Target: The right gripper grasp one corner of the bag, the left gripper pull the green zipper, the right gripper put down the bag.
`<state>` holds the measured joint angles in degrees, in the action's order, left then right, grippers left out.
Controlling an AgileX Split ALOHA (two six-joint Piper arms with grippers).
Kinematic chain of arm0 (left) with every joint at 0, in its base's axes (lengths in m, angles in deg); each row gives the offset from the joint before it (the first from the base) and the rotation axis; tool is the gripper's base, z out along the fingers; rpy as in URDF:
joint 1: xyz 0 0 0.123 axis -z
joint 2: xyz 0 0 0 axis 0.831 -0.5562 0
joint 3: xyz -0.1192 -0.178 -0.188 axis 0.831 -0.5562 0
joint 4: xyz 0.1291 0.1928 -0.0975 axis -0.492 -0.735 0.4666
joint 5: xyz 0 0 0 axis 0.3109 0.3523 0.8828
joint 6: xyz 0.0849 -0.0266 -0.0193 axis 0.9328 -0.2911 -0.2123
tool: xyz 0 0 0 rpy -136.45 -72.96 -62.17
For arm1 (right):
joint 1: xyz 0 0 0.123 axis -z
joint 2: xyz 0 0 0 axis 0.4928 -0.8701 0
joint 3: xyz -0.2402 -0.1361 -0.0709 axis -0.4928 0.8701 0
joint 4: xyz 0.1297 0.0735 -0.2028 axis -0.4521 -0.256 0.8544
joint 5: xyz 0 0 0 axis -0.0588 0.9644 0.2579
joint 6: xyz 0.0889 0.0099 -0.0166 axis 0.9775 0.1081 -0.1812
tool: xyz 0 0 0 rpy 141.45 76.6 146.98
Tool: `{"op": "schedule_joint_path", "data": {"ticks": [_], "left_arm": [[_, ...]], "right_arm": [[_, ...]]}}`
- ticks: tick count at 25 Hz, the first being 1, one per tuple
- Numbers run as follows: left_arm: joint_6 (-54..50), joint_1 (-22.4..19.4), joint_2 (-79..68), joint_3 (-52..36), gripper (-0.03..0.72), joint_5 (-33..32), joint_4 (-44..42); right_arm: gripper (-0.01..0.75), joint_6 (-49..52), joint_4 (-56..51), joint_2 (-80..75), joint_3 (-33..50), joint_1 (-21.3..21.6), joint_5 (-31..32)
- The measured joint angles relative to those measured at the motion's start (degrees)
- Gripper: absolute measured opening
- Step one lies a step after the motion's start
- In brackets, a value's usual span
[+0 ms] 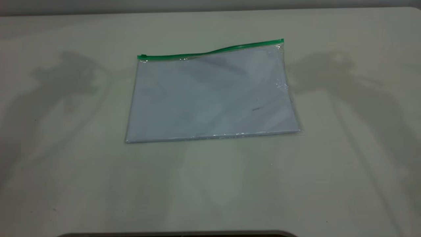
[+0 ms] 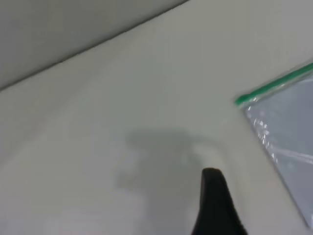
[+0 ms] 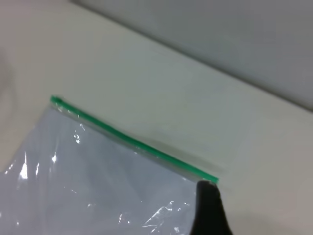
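Note:
The bag (image 1: pixel 210 98), a clear pouch with white paper inside, lies flat in the middle of the table. The green zipper (image 1: pixel 210 52) runs along its far edge, with the slider tab (image 1: pixel 142 56) at the left end. Neither gripper shows in the exterior view; only their shadows fall to either side of the bag. In the left wrist view, the left gripper (image 2: pixel 215 200) shows as a black tip over bare table, apart from the bag's corner (image 2: pixel 283 127) and the zipper end (image 2: pixel 259 91). In the right wrist view, the right gripper (image 3: pixel 209 205) shows as a black tip at the bag's (image 3: pixel 88 186) corner, at the zipper's (image 3: pixel 132 142) end.
The pale table (image 1: pixel 65 171) stretches wide around the bag. Its far edge meets a grey wall (image 1: pixel 210 5). A dark curved edge (image 1: pixel 177 234) lies along the near side.

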<state>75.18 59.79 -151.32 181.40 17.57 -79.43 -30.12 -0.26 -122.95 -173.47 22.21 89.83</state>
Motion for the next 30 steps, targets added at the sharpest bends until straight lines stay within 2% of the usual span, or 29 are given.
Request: {"op": "schedule_joint_path", "data": {"ticks": [7,14,19,22,26,30], "left_arm": [[-9.2,0.0,9.0,-0.2,0.55,-14.6,-8.0],[-14.3,0.0,13.7,-2.0,0.55,-14.6,-10.8],[-18.2,0.0,22.6,-13.2,0.55,-14.6,-10.7],[-18.8,0.0,30.9,-22.3,0.55,-14.6,-10.7],[-19.4,0.0,44.7,-33.9,0.55,-14.6,-10.7],[-20.2,0.0,60.2,-42.6,0.55,-14.6,-10.7]], "right_arm": [[0.564,4.8,2.3,11.2,0.0,0.0,7.7],[0.564,8.6,2.2,16.5,0.0,0.1,18.1],[0.564,11.6,1.5,17.9,0.0,0.1,26.6],[0.564,13.0,0.5,19.1,1.3,0.1,29.2],[0.564,13.2,-0.6,23.3,7.6,0.1,29.3],[0.564,12.8,-0.7,30.6,16.3,0.1,26.3]]}}
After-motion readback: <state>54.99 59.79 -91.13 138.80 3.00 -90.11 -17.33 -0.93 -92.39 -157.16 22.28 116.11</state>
